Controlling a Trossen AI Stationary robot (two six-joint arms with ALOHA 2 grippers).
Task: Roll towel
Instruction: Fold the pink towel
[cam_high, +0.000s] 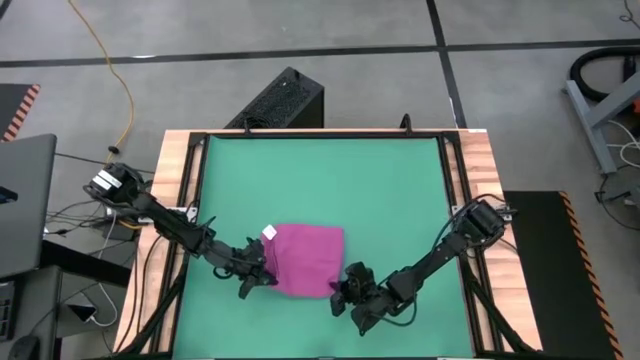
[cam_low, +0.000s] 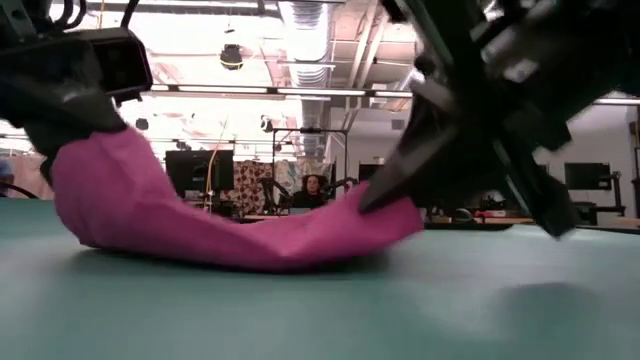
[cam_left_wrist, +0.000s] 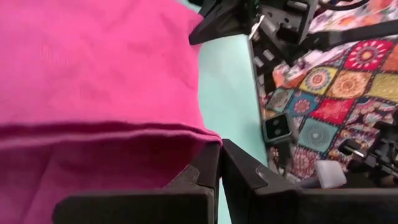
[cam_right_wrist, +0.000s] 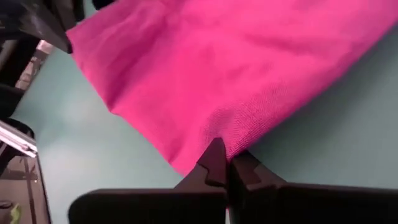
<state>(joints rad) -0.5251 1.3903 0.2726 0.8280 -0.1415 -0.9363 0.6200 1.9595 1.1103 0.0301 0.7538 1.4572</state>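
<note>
Both grippers pinch towel (cam_high: 305, 258), bottom-center of high view: left gripper (cam_high: 262, 278) on its left corner, right gripper (cam_high: 343, 289) on right. Lift corners evenly, fold fwd w/o slack.

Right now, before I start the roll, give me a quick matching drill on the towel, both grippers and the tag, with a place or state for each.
Column one:
1. towel
2. left gripper
3. right gripper
4. white tag

Column two:
A. shut on the towel's edge on the right arm's side
B. sits at the towel's corner near the left arm
C. shut on the towel's edge on the left arm's side, lifting it off the mat
D. magenta, sagging to the green mat between two grips

Pairs: 1-D, 2-C, 3-A, 4-B
</note>
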